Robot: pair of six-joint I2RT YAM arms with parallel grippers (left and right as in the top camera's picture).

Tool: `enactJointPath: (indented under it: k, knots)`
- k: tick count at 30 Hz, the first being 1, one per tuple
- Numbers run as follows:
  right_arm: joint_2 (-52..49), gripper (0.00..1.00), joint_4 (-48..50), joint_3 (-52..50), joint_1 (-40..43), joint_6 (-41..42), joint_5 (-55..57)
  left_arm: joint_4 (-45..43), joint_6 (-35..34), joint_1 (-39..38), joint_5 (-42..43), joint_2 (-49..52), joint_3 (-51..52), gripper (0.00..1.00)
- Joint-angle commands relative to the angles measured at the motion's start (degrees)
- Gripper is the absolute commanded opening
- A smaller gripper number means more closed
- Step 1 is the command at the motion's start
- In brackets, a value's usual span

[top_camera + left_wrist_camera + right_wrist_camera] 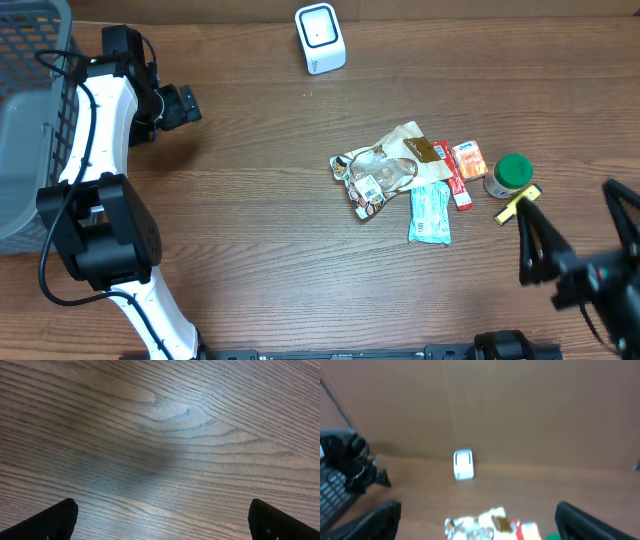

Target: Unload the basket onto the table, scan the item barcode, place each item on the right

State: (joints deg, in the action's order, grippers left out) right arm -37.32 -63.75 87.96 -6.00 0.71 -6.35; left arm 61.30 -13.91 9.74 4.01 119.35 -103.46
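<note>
A white barcode scanner point(320, 38) stands at the table's far edge and shows blurred in the right wrist view as the scanner point(463, 465). Right of centre lies a pile of items: a crinkled clear snack packet point(380, 172) with a barcode label, a teal packet point(430, 212), an orange-red packet point(468, 160) and a green-capped jar point(512, 172). My right gripper point(566, 197) is open, near the front right, just right of the pile, holding nothing. My left gripper point(190, 105) is open at the far left over bare wood point(165, 450), well away from the items.
A grey wire basket point(30, 120) fills the far left edge beside the left arm. A yellow piece point(517, 203) lies just in front of the jar. A brown cardboard wall point(520, 405) rises behind the scanner.
</note>
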Motion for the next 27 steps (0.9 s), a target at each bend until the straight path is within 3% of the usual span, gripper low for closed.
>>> enactJointPath:
  k: [1,10,17,21,27]
  knots:
    - [8.1,1.00,5.4,-9.1,0.1,-2.6,1.8,-0.1,0.6,-0.1,-0.2,-2.4,-1.1,1.00]
    - [27.8,1.00,36.3,-42.2,0.1,-2.6,0.5,-0.1,0.7,-0.1,-0.2,-2.4,-1.1,1.00]
    - [35.6,1.00,64.2,-62.2,0.1,-2.4,-1.5,-0.1,0.6,-0.1,-0.2,-2.4,-1.1,1.00]
    - [37.2,1.00,73.4,-70.0,0.1,-2.4,-1.4,-0.1,0.6,-0.1,-0.2,-2.4,-1.1,1.00]
    - [37.2,1.00,77.9,-77.9,0.0,-2.0,-1.5,-0.1,0.6,-0.1,-0.2,-2.4,-1.1,1.00]
